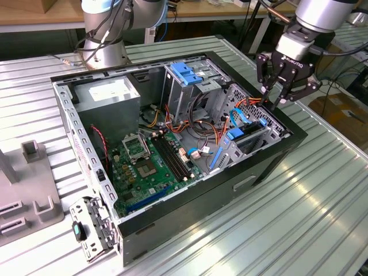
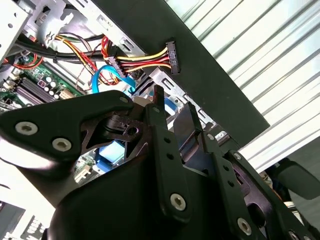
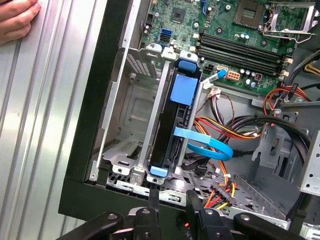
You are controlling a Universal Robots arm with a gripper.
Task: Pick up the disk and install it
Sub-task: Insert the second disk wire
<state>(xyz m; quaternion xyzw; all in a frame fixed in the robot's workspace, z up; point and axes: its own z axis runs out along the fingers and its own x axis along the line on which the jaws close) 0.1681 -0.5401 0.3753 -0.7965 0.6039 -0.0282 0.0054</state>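
Observation:
The disk (image 3: 176,125) stands on edge in the drive bay at the front corner of the open computer case (image 1: 213,198), its blue rail ends showing at both ends. In the exterior view the disk (image 1: 248,133) sits in that bay at the case's right end. My gripper (image 1: 275,99) hovers just above the case's right end, beside the bay. In both wrist views the black fingers (image 3: 152,202) are a small gap apart with nothing between them, so the gripper (image 3: 172,199) is open and apart from the disk. The gripper (image 2: 172,117) hangs over loose cables.
A blue flat cable (image 3: 205,142) and a yellow-red power plug (image 2: 170,55) lie loose beside the bay. The case also holds a grey box with a white sticker (image 1: 109,95), a tall cage with a blue latch (image 1: 187,75) and the green board (image 1: 146,164). A person's hand (image 3: 17,20) rests on the ribbed table.

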